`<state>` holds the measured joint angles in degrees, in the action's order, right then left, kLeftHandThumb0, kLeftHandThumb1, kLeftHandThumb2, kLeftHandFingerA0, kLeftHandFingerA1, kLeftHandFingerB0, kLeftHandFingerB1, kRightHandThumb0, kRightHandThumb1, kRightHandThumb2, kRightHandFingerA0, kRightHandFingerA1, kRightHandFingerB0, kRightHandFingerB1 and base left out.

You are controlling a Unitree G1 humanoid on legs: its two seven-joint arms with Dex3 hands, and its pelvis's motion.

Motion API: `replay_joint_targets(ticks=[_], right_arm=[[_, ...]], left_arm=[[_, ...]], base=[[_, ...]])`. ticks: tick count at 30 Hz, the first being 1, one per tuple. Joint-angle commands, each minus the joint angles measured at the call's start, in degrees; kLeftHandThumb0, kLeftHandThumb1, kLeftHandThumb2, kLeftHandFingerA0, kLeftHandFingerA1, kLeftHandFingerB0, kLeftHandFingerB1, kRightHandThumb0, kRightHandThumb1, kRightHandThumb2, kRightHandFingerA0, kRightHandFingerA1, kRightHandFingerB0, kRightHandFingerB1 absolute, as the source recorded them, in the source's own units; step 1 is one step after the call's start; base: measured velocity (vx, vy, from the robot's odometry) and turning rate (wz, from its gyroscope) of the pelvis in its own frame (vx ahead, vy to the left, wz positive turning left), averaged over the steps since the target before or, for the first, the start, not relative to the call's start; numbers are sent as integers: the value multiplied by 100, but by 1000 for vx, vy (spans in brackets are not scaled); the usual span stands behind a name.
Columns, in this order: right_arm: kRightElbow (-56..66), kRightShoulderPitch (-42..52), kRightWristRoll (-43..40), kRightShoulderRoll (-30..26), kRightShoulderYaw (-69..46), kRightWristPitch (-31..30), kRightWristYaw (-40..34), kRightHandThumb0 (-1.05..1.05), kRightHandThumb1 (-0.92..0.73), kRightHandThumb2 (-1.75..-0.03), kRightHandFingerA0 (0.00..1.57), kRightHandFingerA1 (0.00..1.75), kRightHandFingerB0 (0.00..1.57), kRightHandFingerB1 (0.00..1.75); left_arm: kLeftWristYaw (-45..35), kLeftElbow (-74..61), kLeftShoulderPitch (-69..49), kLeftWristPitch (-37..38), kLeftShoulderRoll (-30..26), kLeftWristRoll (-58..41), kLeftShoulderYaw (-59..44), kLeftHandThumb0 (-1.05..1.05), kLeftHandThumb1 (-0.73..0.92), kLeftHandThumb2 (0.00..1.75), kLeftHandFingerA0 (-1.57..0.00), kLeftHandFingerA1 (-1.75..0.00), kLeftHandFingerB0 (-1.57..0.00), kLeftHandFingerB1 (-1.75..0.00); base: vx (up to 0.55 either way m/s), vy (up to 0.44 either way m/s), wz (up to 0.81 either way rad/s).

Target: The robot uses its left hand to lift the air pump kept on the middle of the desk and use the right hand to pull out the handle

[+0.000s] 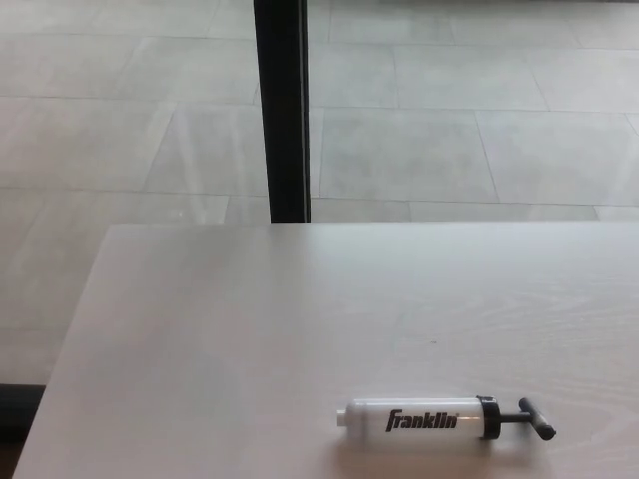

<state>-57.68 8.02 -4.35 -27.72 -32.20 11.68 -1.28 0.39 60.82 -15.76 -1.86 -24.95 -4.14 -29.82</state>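
A small air pump (424,419) lies flat on the pale wooden desk (300,329), near the front edge and right of centre. Its barrel is white with black "Franklin" lettering. A black collar and a black T-shaped handle (534,420) stick out at its right end, the shaft only slightly out. A small white nozzle tip points left. Neither of my hands shows in the head view.
The desk's left edge runs diagonally from the upper left down to the bottom left corner. Its far edge crosses the picture about halfway up. Beyond it stands a black vertical post (280,110) on a grey tiled floor (449,120).
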Motion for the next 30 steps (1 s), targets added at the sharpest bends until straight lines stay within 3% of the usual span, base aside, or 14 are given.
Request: replay_joint_targets(ticks=[1, 5, 6, 7, 8, 9, 11, 12, 13, 16, 18, 19, 25, 30], right_arm=[[10, -204, -1041, -289, -856, -392, 79, -51, -70, -61, 58, 87, 35, 39], [-128, -802, -1289, -883, -1365, -803, 11, -57, -76, -63, 61, 82, 17, 32], [-126, -993, -1381, -1006, -1478, -888, 21, -58, -76, -63, 60, 87, 16, 31], [-87, -1205, -1414, -1119, -1555, -954, -74, -61, -73, -65, 66, 153, 17, 33], [-43, -1300, -1388, -1180, -1580, -962, -164, -61, -73, -65, 66, 153, 17, 33], [205, -1448, -1451, -1264, -1630, -918, -73, -60, -79, -64, 46, 85, 17, 31], [734, -1854, -1541, -1418, -1644, -937, 82, -64, -64, -95, 35, 67, 10, 44], [872, -2015, -1472, -1491, -1574, -1007, 55, -65, -79, -64, 41, 50, 21, 31], [984, -2175, -1448, -1552, -1506, -1064, 128, -66, -65, -96, 26, 57, 13, 43], [1683, -2435, -1459, -1482, -1340, -1163, 222, -67, -79, -64, 45, 67, 28, 31], [1960, -2497, -1349, -1430, -1197, -1145, 243, -74, -80, -64, 46, 70, 29, 34], [2447, -2616, -1266, -1316, -974, -1174, 266, -75, -60, -102, 51, 75, 30, 54], [4497, -2569, -1044, -575, 32, -1344, 297, -73, -78, -63, 57, 61, 42, 40], [4932, -2595, -561, -60, 901, -1194, 288, -68, -85, -65, 49, 54, 30, 37]], left_arm=[[315, -205, 200, -458, -264, -937, -878, -44, 50, 71, -24, -55, -25, -48], [740, -578, 866, -503, -643, -1265, -1525, -49, 72, 62, -37, -52, -51, -59], [853, -528, 1166, -509, -777, -1417, -1752, -56, 71, 61, -59, -92, -50, -53], [1038, -468, 1476, -584, -961, -1366, -1817, -61, 72, 61, -41, -73, -43, -50], [1108, -508, 1636, -586, -1034, -1303, -1832, -61, 72, 61, -41, -73, -43, -50], [1456, -605, 2045, -652, -1151, -1188, -1794, -63, 66, 60, -32, -56, -48, -63], [1718, -824, 2907, -795, -1336, -1002, -1625, -60, 64, 59, -31, -53, -43, -58], [1792, -986, 3195, -848, -1335, -936, -1541, -62, 62, 59, -28, -51, -47, -50], [1882, -1203, 3451, -884, -1300, -787, -1378, -63, 62, 59, -45, -88, -60, -57], [1868, -1825, 3981, -1058, -1161, -353, -819, -67, 53, 94, -45, -69, -52, -61], [1983, -2255, 4139, -1172, -984, -216, -625, -59, 61, 58, -49, -70, -58, -48], [1965, -2740, 4426, -1313, -732, -174, -362, -53, 50, 88, -36, -61, -39, -56], [1814, -5237, 4610, -1737, 453, 159, 1025, -53, 61, 57, -46, -59, -43, -45], [1211, -6090, 4305, -1695, 916, 733, 2408, -46, 48, 94, -47, -66, -27, -53]], base=[[0, 0, 0], [0, 0, 0], [0, 0, 0], [0, 0, 0], [0, 0, 0], [0, 0, 0], [0, 0, 0], [0, 0, 0], [0, 0, 0], [0, 0, 0], [0, 0, 0], [0, 0, 0], [0, 0, 0], [0, 0, 0]])
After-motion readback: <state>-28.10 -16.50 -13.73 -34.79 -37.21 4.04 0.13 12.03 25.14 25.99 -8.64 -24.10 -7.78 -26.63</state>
